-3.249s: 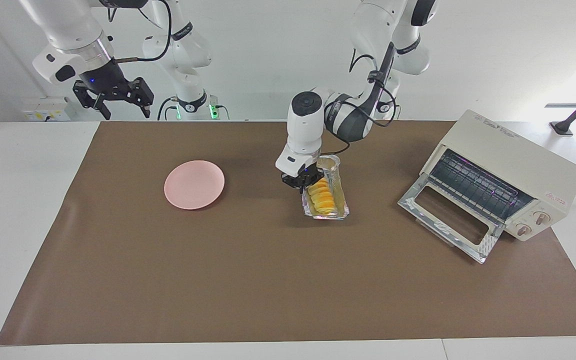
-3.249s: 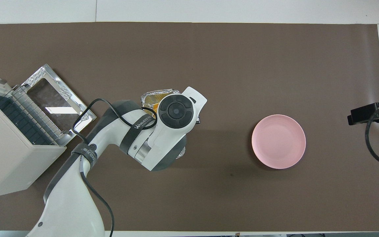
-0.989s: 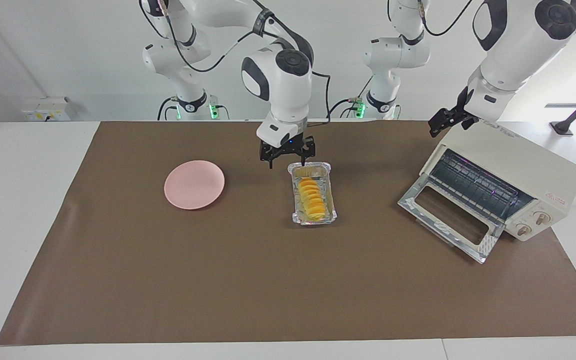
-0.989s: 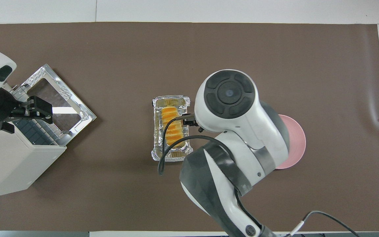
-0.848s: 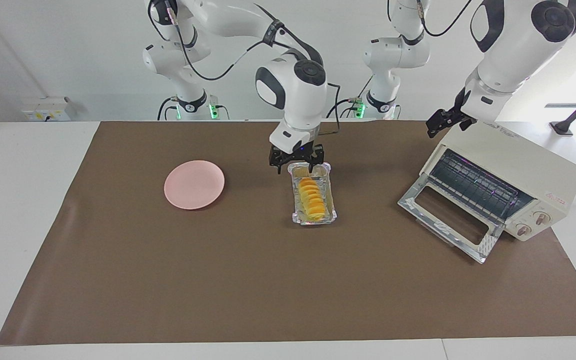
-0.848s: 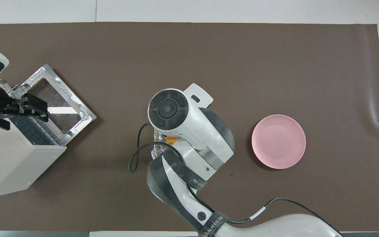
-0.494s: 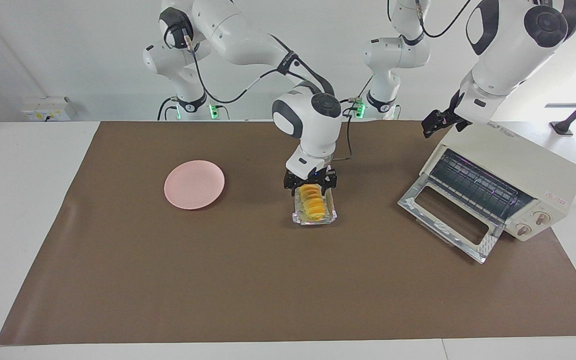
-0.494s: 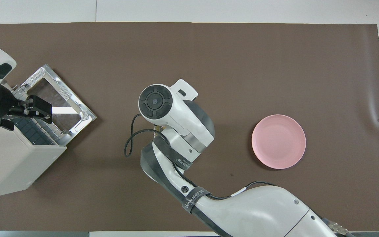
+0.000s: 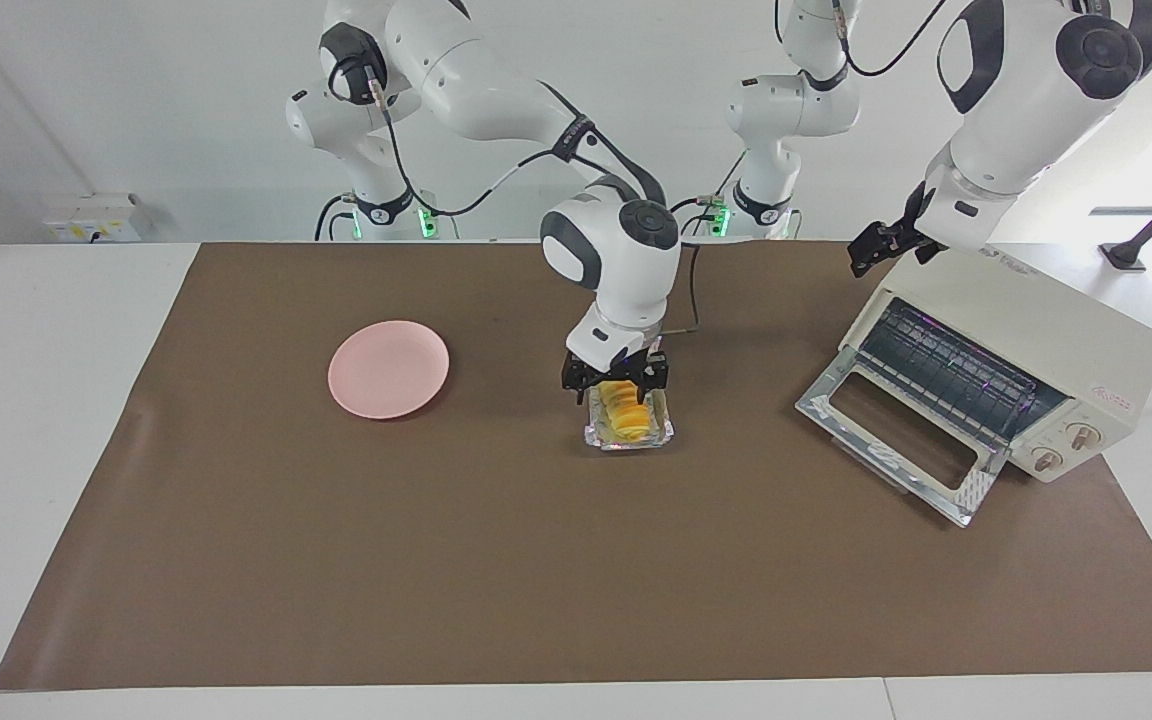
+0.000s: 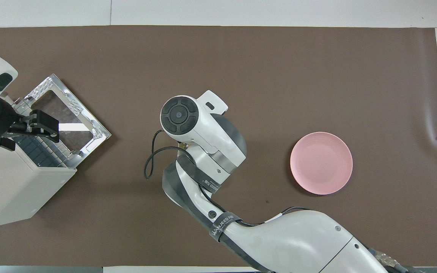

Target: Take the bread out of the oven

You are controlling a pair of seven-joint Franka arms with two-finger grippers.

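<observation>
While your right gripper (image 9: 615,385) hangs low over the bread (image 9: 624,414) with its fingers spread to either side of the loaf and nothing held, you can see the bread lies in the foil tray (image 9: 628,432) on the brown mat, directly under the claw and well apart from the oven (image 9: 1011,360), whose door is dropped open. Expect the loaf to be light and soft, its ridged slices likely to squash or part under a hard pinch. Take it across its narrow width near the middle, closing gently, and keep clear of the flimsy foil walls, which would crumple or lift along. Your left gripper (image 9: 884,243) waits, open, over the oven's top edge. The pink plate (image 9: 388,368) sits toward the right arm's end.
</observation>
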